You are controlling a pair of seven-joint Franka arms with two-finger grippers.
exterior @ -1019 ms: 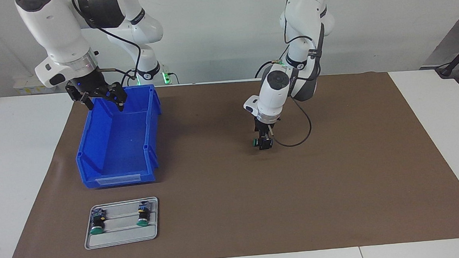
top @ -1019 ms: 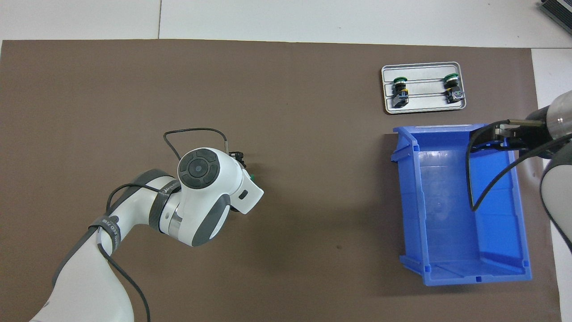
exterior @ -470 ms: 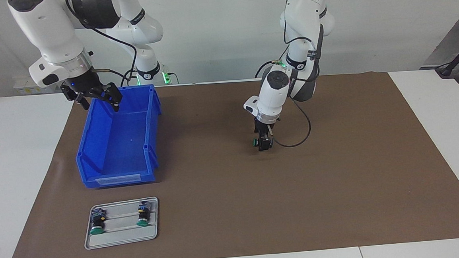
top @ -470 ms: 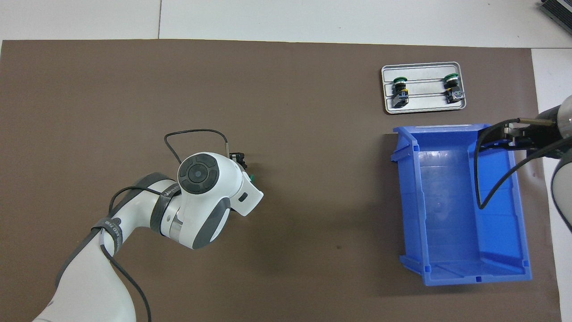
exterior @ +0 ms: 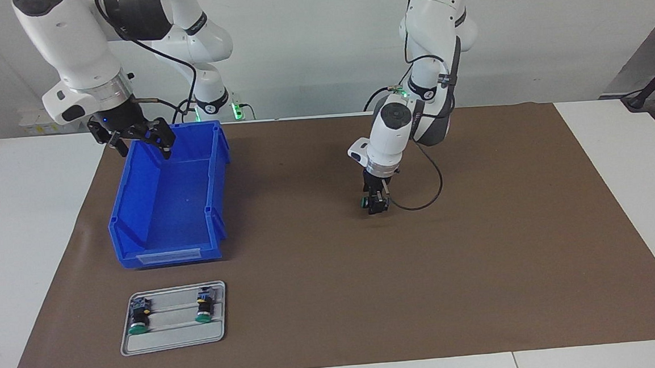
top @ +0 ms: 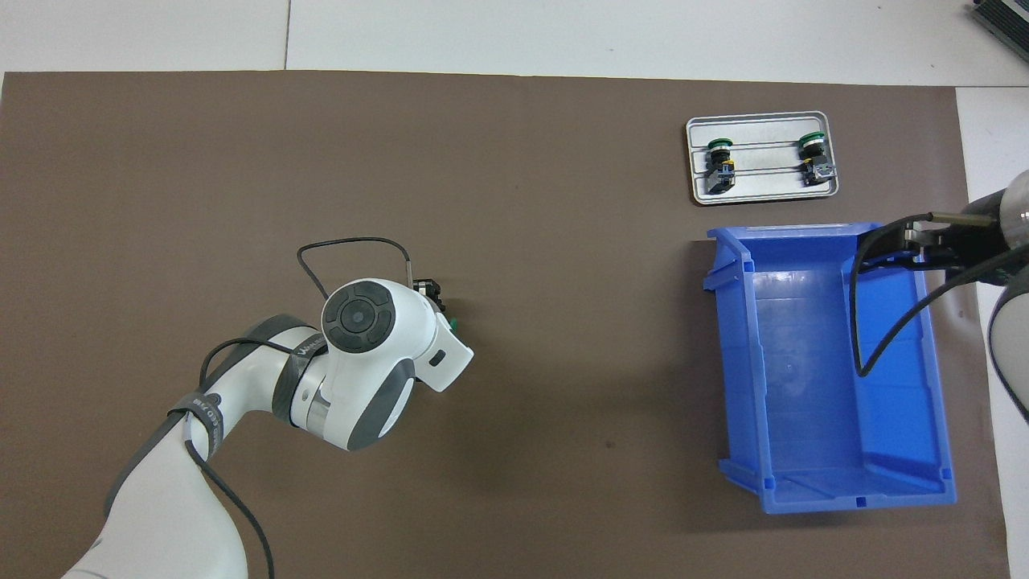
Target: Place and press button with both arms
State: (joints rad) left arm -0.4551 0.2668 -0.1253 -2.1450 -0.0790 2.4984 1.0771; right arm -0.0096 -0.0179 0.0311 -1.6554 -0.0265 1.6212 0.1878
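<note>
Facing view: the left gripper (exterior: 377,202) points down at the middle of the brown mat (exterior: 480,265), its fingers around a green-capped push-button (exterior: 369,203) that sits at or just above the mat; whether they clamp it I cannot tell. The right gripper (exterior: 138,136) hangs with fingers spread over the blue bin (exterior: 214,185), at the bin's 11 o'clock corner. At 6 o'clock from the bin lies a grey tray (exterior: 172,342) carrying two more green-capped push-buttons (exterior: 138,319) (exterior: 203,307).

Overhead view: the left arm's wrist covers most of the left gripper (top: 438,301); only a sliver of the button's green cap (top: 453,323) shows at the wrist's right edge. The right gripper (top: 884,248) shows over the blue bin's (top: 788,362) 1 o'clock corner, jaws apart. The tray (top: 764,193) sits at 12 o'clock from the bin.
</note>
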